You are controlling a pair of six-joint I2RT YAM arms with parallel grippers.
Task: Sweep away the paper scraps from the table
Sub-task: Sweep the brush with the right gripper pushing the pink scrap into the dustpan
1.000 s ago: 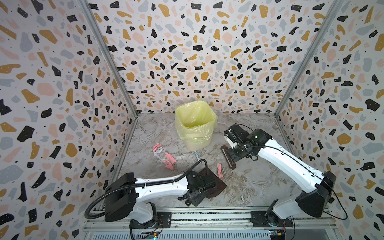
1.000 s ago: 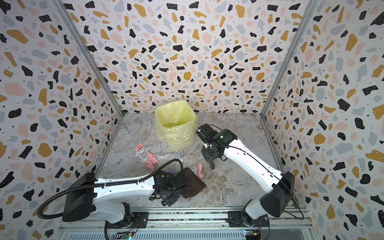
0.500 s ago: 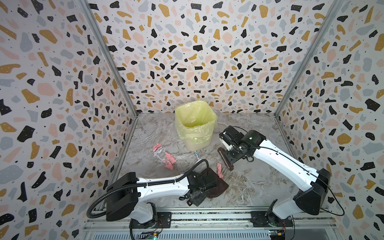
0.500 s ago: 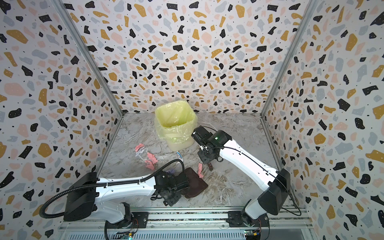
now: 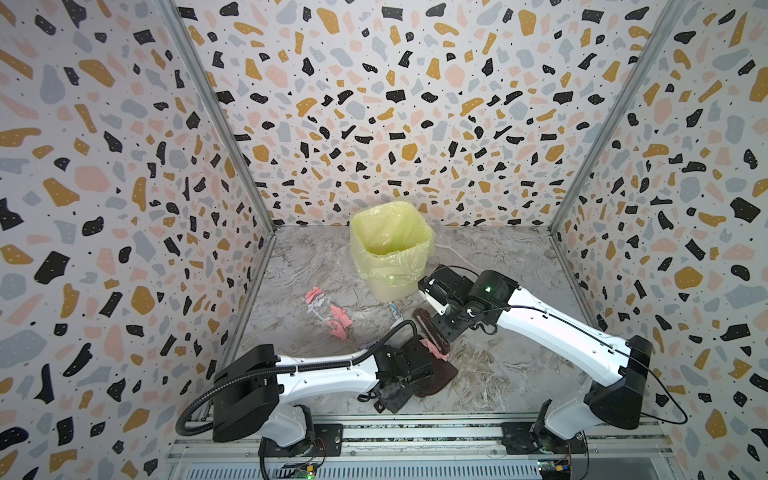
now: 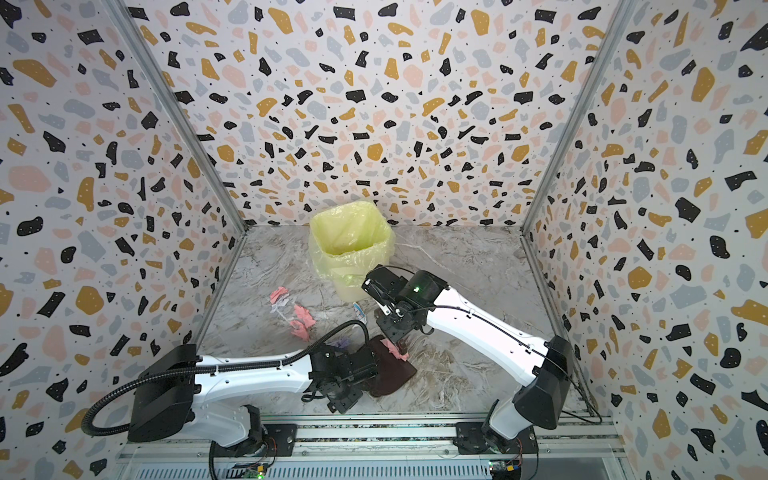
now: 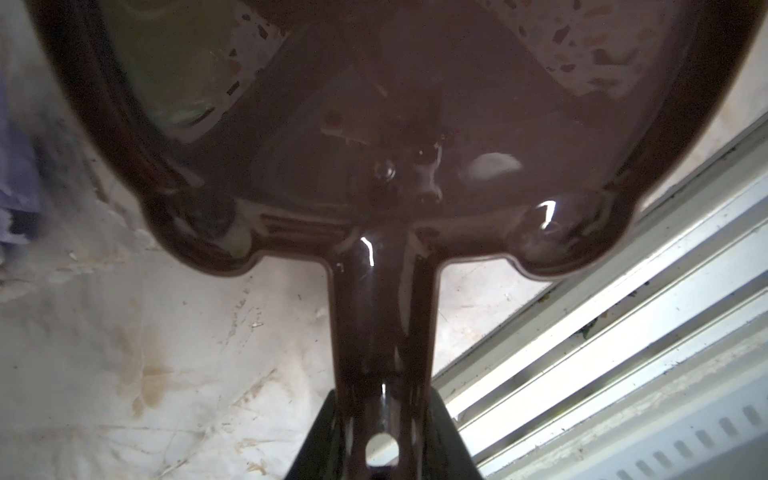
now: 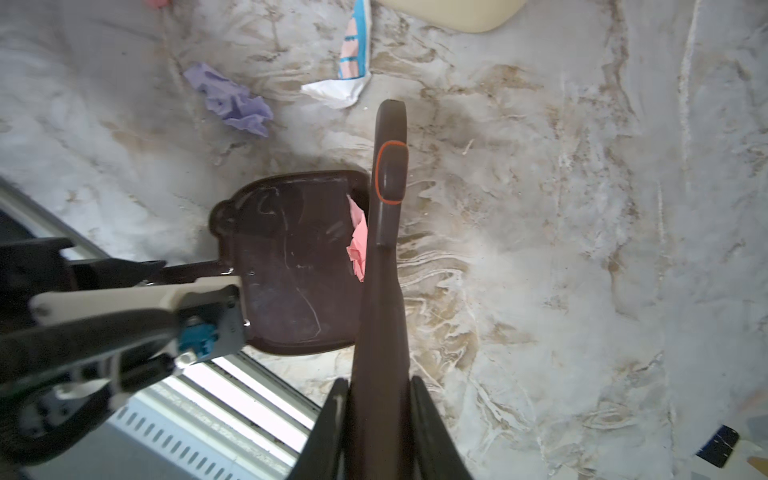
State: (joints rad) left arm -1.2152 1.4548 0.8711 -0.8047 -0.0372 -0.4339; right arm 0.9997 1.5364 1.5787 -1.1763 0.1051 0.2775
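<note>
Low in the centre of both top views, the left gripper (image 7: 382, 432) is clenched around the thin handle of a glossy dark-brown plastic dustpan (image 8: 291, 266) lying on the grey-white marble-patterned table (image 5: 498, 282). Just beyond, the right gripper (image 8: 378, 415) is clamped on a dark-brown long-handled brush (image 8: 388, 232), which presses a crumpled pink paper scrap (image 8: 357, 245) against the dustpan's open lip. The scrap looks only half on. A fast stroke could flick it over the rim, or push it under a lifted lip. Farther up lie a lilac scrap (image 8: 232, 99), a white-and-blue scrap (image 8: 349, 62) and a pink cluster (image 5: 338, 322), loose on the table, short of the yellow-lined bin (image 5: 395, 278).
</note>
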